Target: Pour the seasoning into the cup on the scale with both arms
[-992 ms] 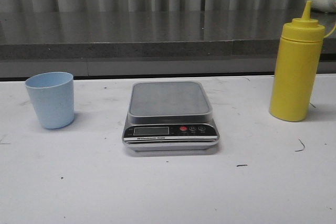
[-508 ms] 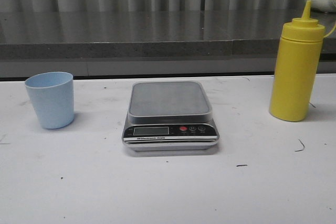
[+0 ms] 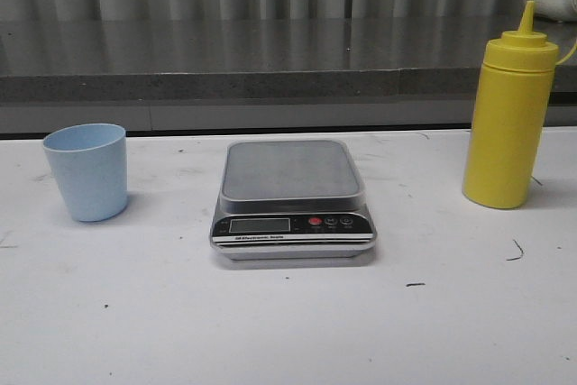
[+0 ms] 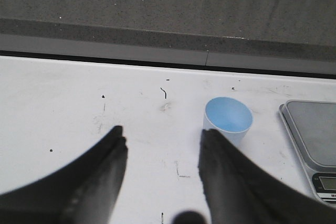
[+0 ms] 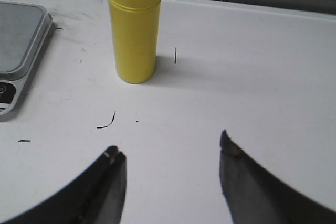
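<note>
light: even, soft | shadows: faint beside cup | wrist claw fingers: blurred, perhaps too close

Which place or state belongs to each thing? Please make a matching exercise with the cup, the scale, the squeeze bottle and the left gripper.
Things:
1. pale blue cup
2. digital kitchen scale
3. yellow squeeze bottle
4. left gripper

Places or states:
A. middle of the table, platform bare
B. open, holding nothing
C. right side of the table, upright
D. left side of the table, upright

Pairs: 1-D, 2-A, 3-C, 4-B
</note>
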